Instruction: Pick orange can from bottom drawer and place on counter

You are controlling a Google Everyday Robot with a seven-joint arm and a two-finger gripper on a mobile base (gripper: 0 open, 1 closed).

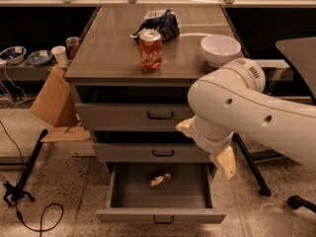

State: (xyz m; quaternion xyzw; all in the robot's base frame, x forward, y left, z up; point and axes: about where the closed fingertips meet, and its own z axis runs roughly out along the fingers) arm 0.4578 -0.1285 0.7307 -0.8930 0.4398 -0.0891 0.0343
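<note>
Orange can (160,180) on its side in the pulled-out bottom drawer (160,215), near the middle of the floor.
Gripper (205,144) in front of the cabinet's right side, level with the middle drawer, above and right of the can, clear of it; spread. On counter (108,48): red-orange can (150,49) upright, white bowl (220,49) at right, dark bag (160,23) behind.
</note>
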